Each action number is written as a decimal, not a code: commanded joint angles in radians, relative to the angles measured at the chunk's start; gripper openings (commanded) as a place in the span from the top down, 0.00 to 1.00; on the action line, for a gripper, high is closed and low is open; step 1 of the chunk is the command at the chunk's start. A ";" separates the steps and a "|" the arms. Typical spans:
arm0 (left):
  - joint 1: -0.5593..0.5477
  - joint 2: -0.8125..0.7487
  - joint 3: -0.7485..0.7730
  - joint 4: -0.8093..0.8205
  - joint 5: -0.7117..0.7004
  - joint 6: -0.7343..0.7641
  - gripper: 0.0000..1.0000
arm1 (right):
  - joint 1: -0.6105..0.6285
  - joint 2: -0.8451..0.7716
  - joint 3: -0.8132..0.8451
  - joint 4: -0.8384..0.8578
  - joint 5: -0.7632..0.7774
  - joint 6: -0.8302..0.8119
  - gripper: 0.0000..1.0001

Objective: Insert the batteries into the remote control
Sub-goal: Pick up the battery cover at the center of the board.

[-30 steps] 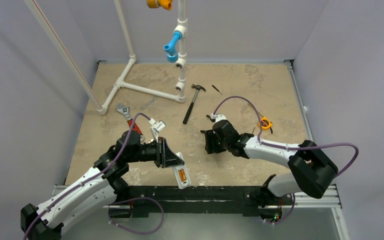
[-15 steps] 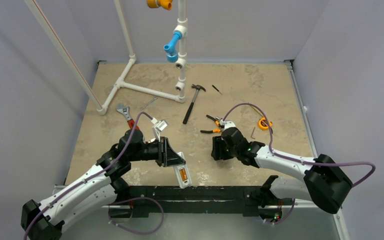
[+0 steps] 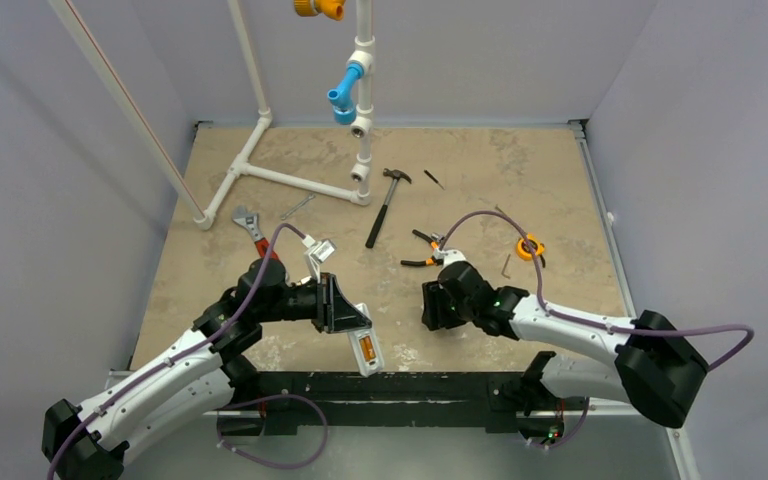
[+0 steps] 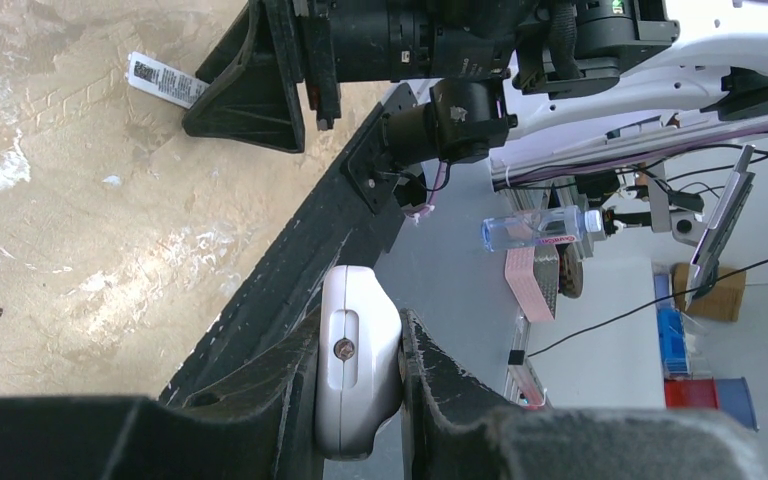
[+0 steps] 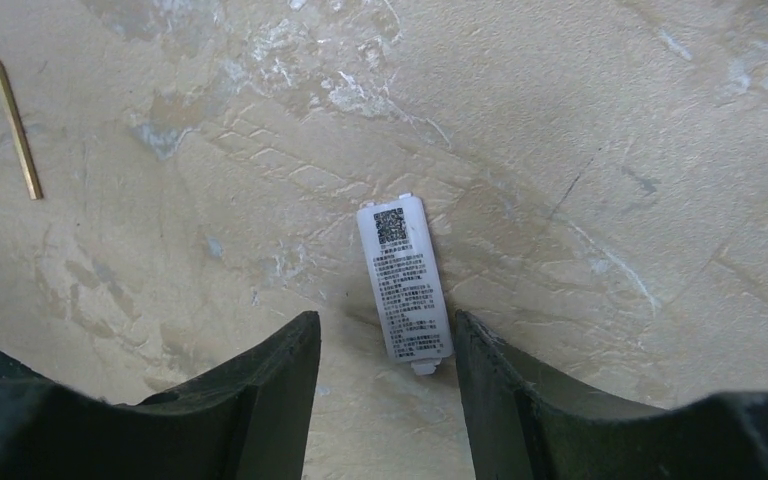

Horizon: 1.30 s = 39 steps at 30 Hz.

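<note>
Your left gripper [image 4: 358, 340] is clamped tight on the smooth white plastic remote control [image 4: 353, 395] at the table's [image 3: 520, 170] 6 o'clock edge, with orange batteries [image 3: 364, 349] showing in its recess. At its 2 o'clock, your right gripper [image 3: 428, 305] hangs half-open and empty over the thin, flat, labelled battery cover [image 5: 405, 285]. The cover lies flush on the rough, stone-patterned top, so the fingers may skid it away.
</note>
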 commanded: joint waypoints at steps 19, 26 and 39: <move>-0.001 -0.018 -0.018 0.059 0.012 -0.009 1.00 | 0.140 0.197 0.200 -0.292 0.233 -0.021 0.78; -0.002 0.003 -0.022 0.071 -0.030 0.000 1.00 | 0.145 0.094 0.190 -0.292 0.206 -0.032 0.90; -0.001 0.185 -0.084 0.361 -0.241 -0.228 1.00 | 0.148 -0.334 0.243 -0.358 0.085 -0.124 0.90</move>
